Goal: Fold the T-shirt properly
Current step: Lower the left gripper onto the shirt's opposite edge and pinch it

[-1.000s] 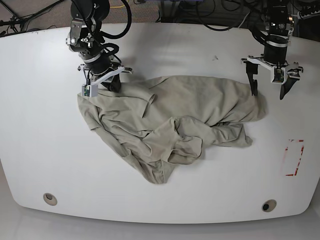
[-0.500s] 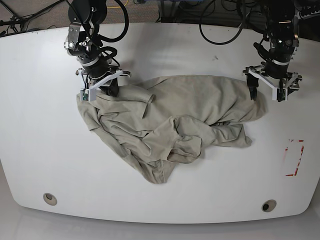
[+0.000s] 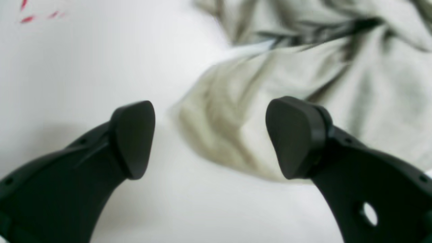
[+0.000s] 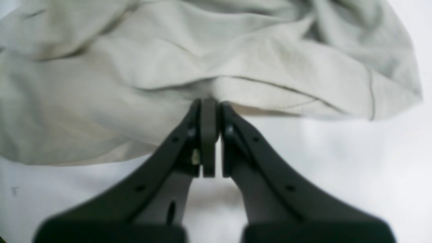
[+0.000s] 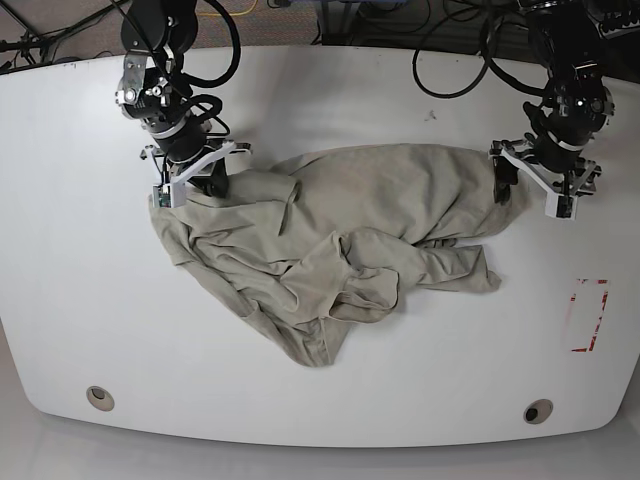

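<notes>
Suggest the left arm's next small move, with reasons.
Probably lower the left gripper to the T-shirt edge: its jaws stand wide open but still well above the cloth, while the right gripper is already shut on the opposite edge.

Nothing readable from where I'm standing. Only marking is a red dashed rectangle (image 5: 588,315) on the tabletop (image 5: 80,300), no letters or numbers in it. No print showing on the shirt (image 5: 330,240) either.
</notes>
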Tool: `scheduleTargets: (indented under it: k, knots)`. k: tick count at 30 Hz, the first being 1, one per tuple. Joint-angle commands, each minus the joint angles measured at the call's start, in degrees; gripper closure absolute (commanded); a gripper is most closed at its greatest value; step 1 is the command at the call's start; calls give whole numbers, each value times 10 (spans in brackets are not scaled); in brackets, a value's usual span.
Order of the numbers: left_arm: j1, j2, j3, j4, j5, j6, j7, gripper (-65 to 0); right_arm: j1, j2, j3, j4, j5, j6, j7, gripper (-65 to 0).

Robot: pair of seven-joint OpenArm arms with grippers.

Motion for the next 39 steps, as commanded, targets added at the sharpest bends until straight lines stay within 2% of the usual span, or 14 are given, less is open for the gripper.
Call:
scheduleTargets:
  k: [1, 12, 20, 30, 39]
  knots:
    - [-8, -3, -10, 1, -2, -4, -13, -511, 0, 7, 1, 21, 3, 2, 13, 0]
    - [-38, 7, -17, -33, -22, 17, -20, -516, -22, 11, 3, 35, 1, 1, 13, 0]
    - [-42, 11, -8, -48, -36, 11, -20, -520, -26, 20, 1, 33, 4, 3, 8, 0]
    - [-54, 7, -5, -62, -22, 19, -20, -523, -43, 20, 0, 39, 3, 2, 7, -3]
    - [-42, 6, -7, -48, -28, 8, -15, -516, -40, 21, 1, 38, 4, 4, 9, -4]
